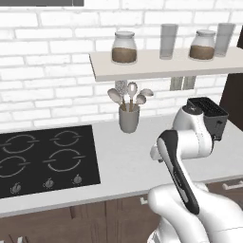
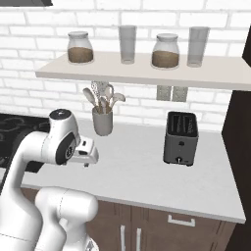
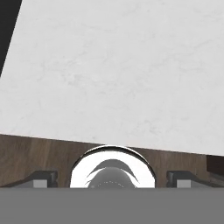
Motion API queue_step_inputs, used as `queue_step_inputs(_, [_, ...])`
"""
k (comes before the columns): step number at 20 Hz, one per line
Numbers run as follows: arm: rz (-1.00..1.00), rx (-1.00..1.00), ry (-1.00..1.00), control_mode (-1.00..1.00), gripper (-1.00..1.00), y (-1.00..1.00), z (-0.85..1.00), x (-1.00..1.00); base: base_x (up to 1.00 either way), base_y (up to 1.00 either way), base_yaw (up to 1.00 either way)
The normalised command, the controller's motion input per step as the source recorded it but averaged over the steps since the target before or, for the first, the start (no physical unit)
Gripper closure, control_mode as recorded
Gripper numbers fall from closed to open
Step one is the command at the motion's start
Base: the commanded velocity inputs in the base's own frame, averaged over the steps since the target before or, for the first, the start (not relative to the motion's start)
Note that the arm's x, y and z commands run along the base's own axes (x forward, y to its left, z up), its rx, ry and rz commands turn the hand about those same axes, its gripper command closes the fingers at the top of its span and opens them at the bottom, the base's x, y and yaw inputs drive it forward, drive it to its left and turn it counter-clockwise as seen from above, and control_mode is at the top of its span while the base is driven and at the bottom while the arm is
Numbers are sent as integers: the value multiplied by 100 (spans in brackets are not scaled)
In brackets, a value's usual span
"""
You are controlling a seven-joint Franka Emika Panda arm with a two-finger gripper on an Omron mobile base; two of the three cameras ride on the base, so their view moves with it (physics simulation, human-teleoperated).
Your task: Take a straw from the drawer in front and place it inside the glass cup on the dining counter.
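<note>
- White worktop [image 3: 122,65] lies under the gripper [image 3: 112,180], whose 2 finger tips stand wide apart with nothing between them.
- The straw cannot be seen; judging by the task, it lies in the drawer below this worktop, whose brown front [image 3: 43,153] is shut.
- A thin straw likely handles light, stiff and slippery, so a mid-length pinch suits it.

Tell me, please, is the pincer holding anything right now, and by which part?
Nothing is held. The pincer stands open above the white worktop, with no object between its fingertips.
</note>
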Motion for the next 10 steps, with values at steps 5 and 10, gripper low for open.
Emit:
queue_step_inputs(5, [0, 2, 0, -100, -100, -10, -29, -32, 0, 0, 0])
queue_step_inputs(10, [0, 1, 0, 100, -100, -4, -19, -26, -6, 0, 0])
